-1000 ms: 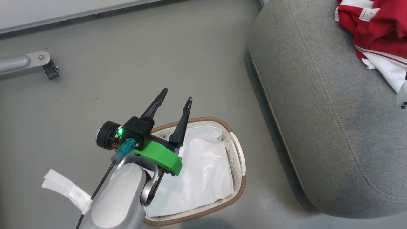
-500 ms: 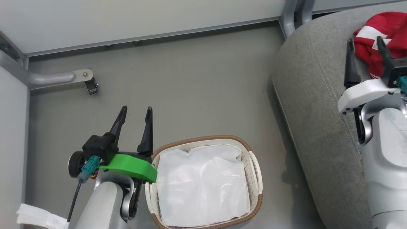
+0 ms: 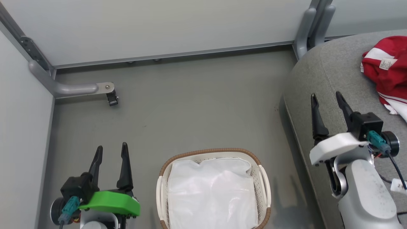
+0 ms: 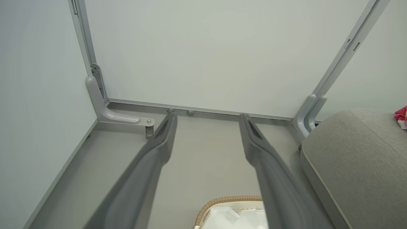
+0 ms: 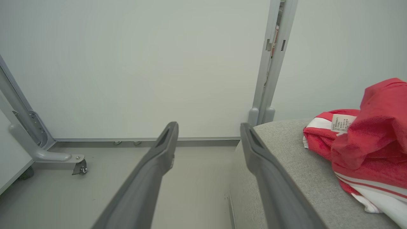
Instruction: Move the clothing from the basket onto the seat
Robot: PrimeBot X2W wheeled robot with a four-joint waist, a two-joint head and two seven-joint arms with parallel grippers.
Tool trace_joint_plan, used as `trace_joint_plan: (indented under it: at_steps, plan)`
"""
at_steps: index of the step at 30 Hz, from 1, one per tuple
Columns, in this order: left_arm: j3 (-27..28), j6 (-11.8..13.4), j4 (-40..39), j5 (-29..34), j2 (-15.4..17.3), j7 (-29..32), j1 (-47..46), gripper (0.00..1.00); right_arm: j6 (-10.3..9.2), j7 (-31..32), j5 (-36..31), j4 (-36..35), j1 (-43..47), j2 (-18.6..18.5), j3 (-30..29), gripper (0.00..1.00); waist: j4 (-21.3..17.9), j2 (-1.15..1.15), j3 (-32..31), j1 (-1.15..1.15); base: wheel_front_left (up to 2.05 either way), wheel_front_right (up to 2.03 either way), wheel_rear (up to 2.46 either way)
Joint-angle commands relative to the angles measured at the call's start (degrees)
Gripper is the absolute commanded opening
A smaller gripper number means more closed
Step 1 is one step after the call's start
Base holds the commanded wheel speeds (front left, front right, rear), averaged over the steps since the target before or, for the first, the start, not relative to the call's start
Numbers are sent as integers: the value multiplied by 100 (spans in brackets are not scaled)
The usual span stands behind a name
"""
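Note:
The red clothing (image 3: 389, 74) with white stripes and a label lies on the grey seat (image 3: 321, 82) at the right; the right wrist view shows the clothing (image 5: 365, 152) piled on the seat (image 5: 286, 165). The basket (image 3: 163, 173) stands on the floor at bottom centre, holding just its white liner sheet (image 3: 211, 194); its rim (image 4: 222, 201) peeks into the left wrist view. My left gripper (image 3: 111, 149) is open and empty, left of the basket. My right gripper (image 3: 326, 95) is open and empty above the seat's left edge, left of the clothing.
Pale wall panels enclose the grey floor (image 3: 190, 105) at the back and left. A metal bracket with a small caster (image 3: 112, 98) juts out at the left. A grey post foot (image 3: 306, 31) stands by the seat's far corner.
The head camera has tilted up and swung, shifting the whole picture. My left gripper has drawn back from over the basket to its left side; my right gripper has pulled back from the clothing.

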Motion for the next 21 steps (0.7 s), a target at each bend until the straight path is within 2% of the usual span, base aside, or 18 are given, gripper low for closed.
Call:
trace_joint_plan:
  at_steps: [1,12,21]
  plan:
    - [36,28,-67,-29,-3,2,155,100,-8,-13,89,-98,210,-29,39,100,55,69,-99,0,0,0,0]
    - [-147,90,-265,-352,-3,2,676,100,-8,-13,605,-600,1317,-22,494,100,127,69,-507,0,0,0,0]
    - [-177,157,-326,-413,-3,2,862,100,-8,-13,721,-688,1631,-26,557,100,148,69,-599,0,0,0,0]
